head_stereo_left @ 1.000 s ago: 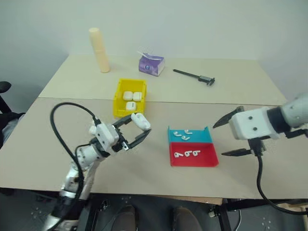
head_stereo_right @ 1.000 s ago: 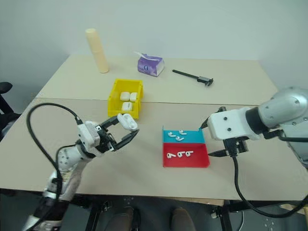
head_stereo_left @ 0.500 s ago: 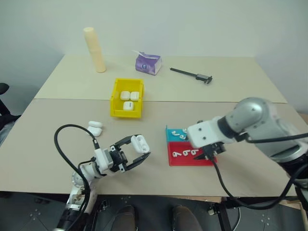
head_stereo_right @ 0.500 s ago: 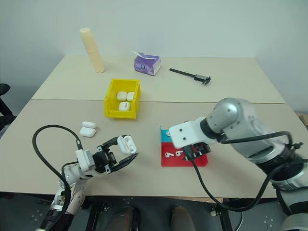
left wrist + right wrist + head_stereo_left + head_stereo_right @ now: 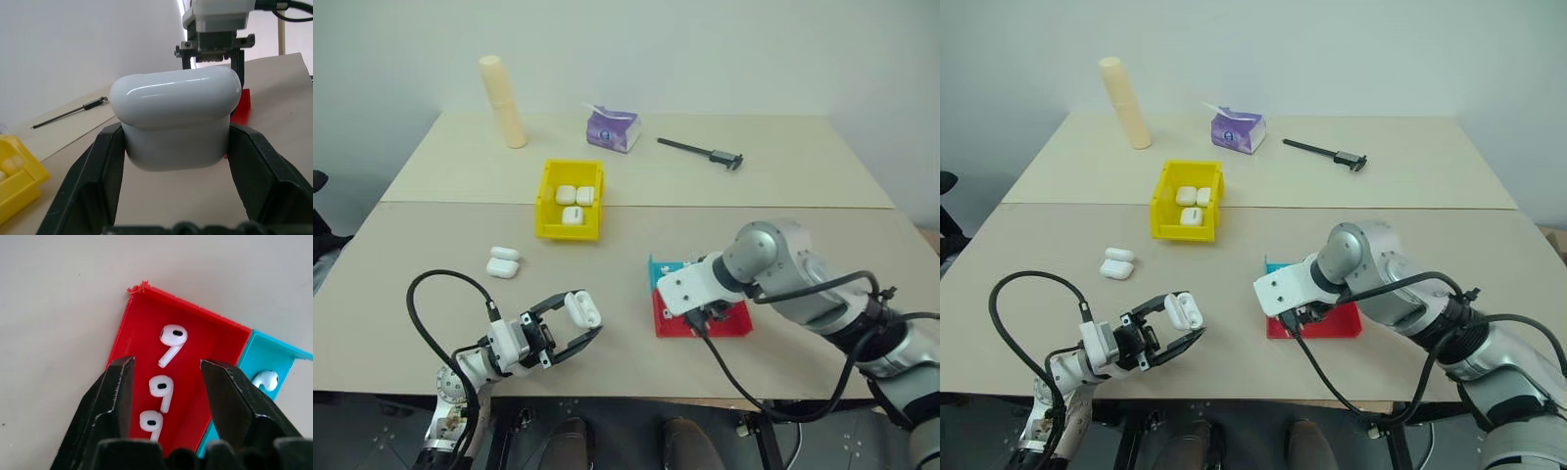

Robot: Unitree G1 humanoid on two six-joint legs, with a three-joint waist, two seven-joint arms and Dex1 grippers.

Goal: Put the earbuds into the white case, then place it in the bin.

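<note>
Left tool (image 5: 176, 161) clamps the white case (image 5: 176, 125); right tool (image 5: 168, 387) hangs parted over earbuds (image 5: 161, 387) in the red tray (image 5: 132, 328)

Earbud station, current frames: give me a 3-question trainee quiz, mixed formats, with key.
1. True or false: the left gripper is shut on a white case.
2. How many white cases lie in the yellow bin? A) one B) three C) five
3. The right gripper hangs open over which tray?

Key
1. True; the case sits clamped between the black fingers.
2. B; three cases in the bin, and one more lies loose on the table.
3. The red tray, with its earbuds between the open fingertips; the blue tray adjoins it.
</note>
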